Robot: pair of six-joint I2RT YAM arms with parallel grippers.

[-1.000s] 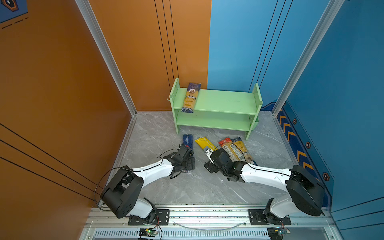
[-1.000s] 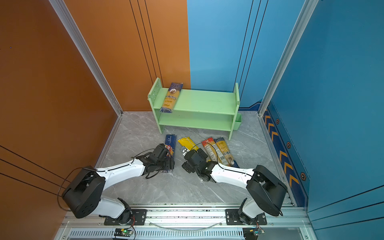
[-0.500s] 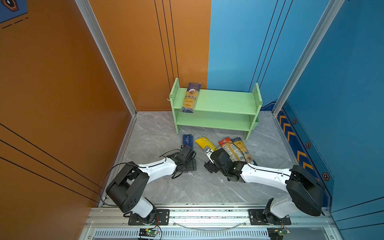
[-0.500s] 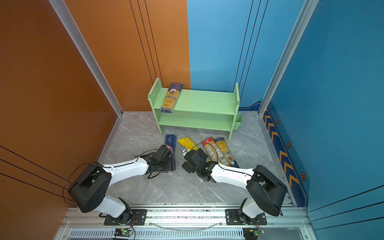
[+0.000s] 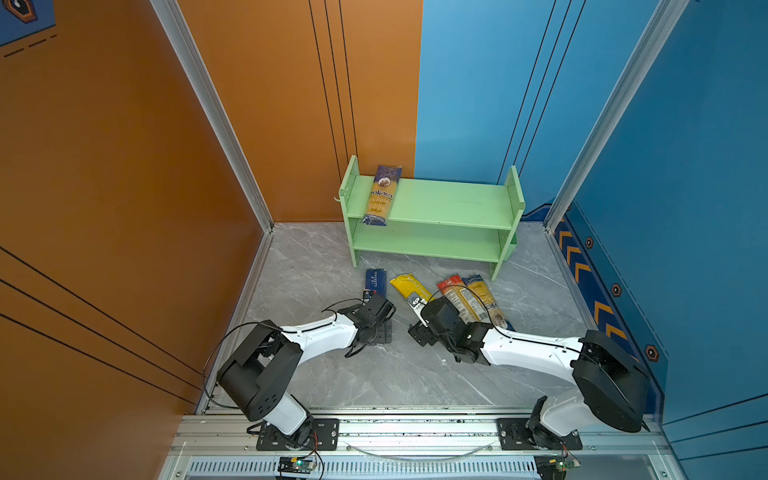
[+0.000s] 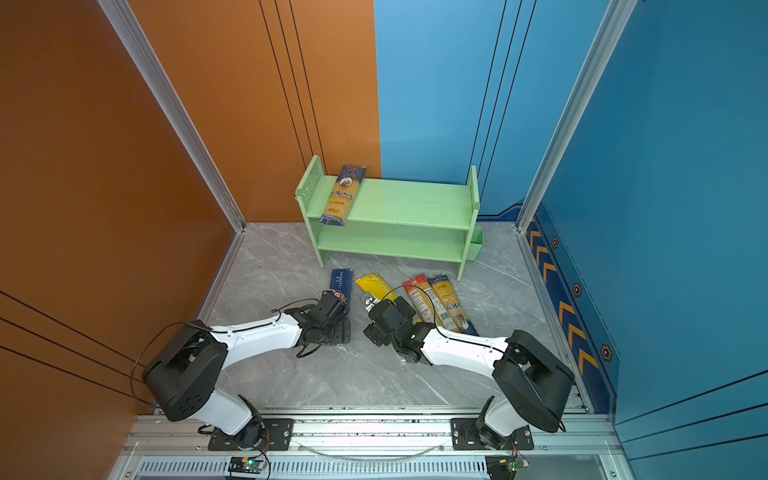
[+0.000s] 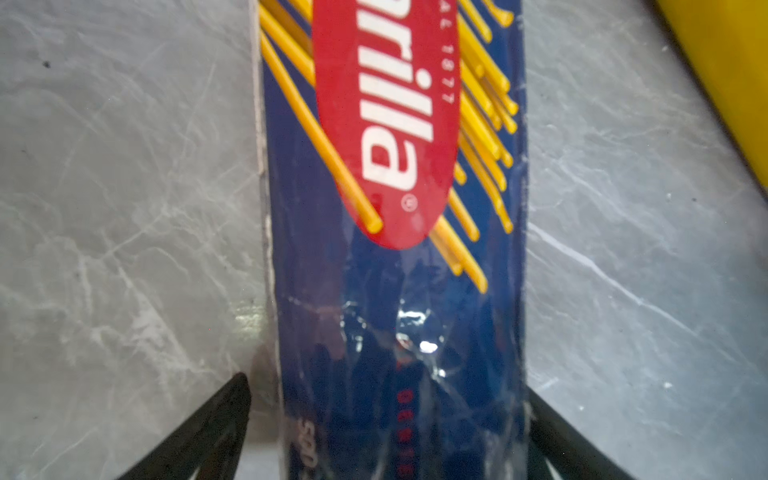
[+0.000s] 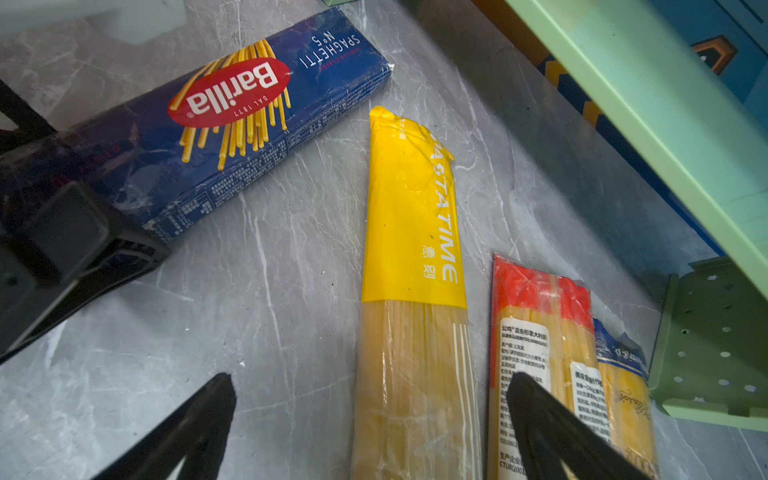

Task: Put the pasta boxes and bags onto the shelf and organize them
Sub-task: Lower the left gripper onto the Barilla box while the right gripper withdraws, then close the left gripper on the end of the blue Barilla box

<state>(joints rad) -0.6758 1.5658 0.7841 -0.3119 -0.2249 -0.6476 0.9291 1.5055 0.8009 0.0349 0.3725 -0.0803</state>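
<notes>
While the left gripper [image 7: 386, 386] sits low over the near end of the Barilla box [image 7: 395, 270], its jaws stand apart and straddle the box. One finger [image 7: 224, 415] is clear of the box edge with floor showing between; the other is right at the opposite edge. Released, not clamped.

The box lies flat on the grey marble floor [image 5: 316, 266], in front of the left end of the green shelf [image 5: 449, 203]. On the upper tier, left end, one blue-and-yellow pack [image 5: 380, 195] lies front to back, its front end over the tier's lip.

Right of the box lies the yellow Pastatime pack [image 8: 411, 249], flat and slightly angled. The right gripper [image 8: 370, 378] is over its clear near end, jaws spread wide to either side of it, nothing clamped.

Further right, the red-ended clear pack [image 8: 536, 316] and a second blue-and-yellow pack [image 8: 623, 386] lie side by side, touching, near the shelf's right leg.
</notes>
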